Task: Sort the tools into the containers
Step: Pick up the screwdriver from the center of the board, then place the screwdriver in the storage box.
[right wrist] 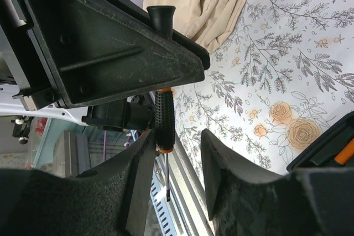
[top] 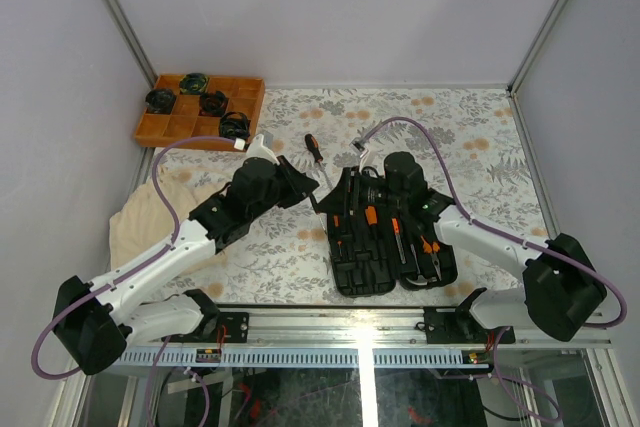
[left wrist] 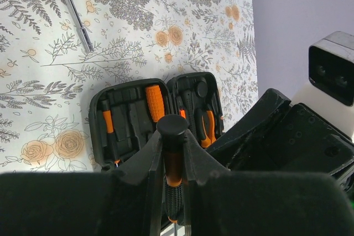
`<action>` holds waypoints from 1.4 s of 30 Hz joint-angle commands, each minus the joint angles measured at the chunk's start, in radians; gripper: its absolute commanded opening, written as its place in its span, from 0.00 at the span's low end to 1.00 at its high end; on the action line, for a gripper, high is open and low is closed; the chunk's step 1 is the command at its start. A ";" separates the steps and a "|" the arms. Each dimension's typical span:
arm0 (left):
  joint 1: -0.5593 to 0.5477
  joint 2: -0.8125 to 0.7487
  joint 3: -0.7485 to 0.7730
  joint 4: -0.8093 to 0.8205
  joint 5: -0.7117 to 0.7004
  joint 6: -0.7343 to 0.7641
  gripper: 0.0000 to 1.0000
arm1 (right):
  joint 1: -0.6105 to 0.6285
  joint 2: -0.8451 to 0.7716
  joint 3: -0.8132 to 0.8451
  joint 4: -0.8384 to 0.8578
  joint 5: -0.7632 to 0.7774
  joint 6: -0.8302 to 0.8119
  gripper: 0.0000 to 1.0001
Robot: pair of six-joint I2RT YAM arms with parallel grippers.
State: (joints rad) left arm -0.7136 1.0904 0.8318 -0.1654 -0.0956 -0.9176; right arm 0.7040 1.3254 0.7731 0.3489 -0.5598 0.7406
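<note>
Beige cloth (top: 145, 222) bunched at table's left edge, beside L arm. Orange tray (top: 150, 132) in far-left corner w/ four round black-green coils (top: 192, 82) in its compartments, well apart from everything else. R arm (top: 480, 237) reaches in over the case's right half, hiding part of it. Loose screwdriver (top: 316, 154) lies flat on the table just beyond the case.

Table (top: 470, 147) has a floral print, grey & orange on white. Plain grey walls (top: 330, 7) on three sides, metal frame at the corners.

Black case (top: 360, 282) lies open mid-table toward the front edge, both halves flat. Orange-handled tools (top: 371, 215) sit in its slots, pliers (top: 432, 257) in the right half.

L gripper (left wrist: 172, 161) is clamped on a screwdriver (right wrist: 165, 117), pinching the handle below its black cap, by the case's far-left side. R gripper (right wrist: 177, 142) has its jaws apart, one each side of the same handle's lower black grip. One finger is close against it, contact can't be told; the other is clear.
</note>
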 commanded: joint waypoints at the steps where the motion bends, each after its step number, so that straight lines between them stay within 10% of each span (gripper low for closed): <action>1: -0.007 0.004 0.007 0.038 0.007 0.017 0.00 | 0.003 0.015 0.054 0.058 0.004 -0.005 0.44; 12: -0.010 0.018 0.002 0.048 0.020 0.020 0.00 | 0.009 0.051 0.071 0.091 -0.018 0.012 0.37; 21: -0.011 0.014 -0.011 0.058 0.023 0.015 0.02 | 0.011 0.070 0.073 0.095 -0.016 0.031 0.12; 30: 0.004 -0.030 0.021 -0.018 -0.036 0.055 0.66 | 0.010 -0.007 0.042 -0.067 0.148 0.024 0.02; 42: 0.119 -0.146 0.001 -0.170 0.006 0.214 0.73 | 0.011 -0.132 -0.047 -0.435 0.450 -0.031 0.00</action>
State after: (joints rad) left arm -0.6174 0.9703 0.8265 -0.2642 -0.1005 -0.8017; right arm 0.7124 1.2221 0.7380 0.0418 -0.2390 0.7418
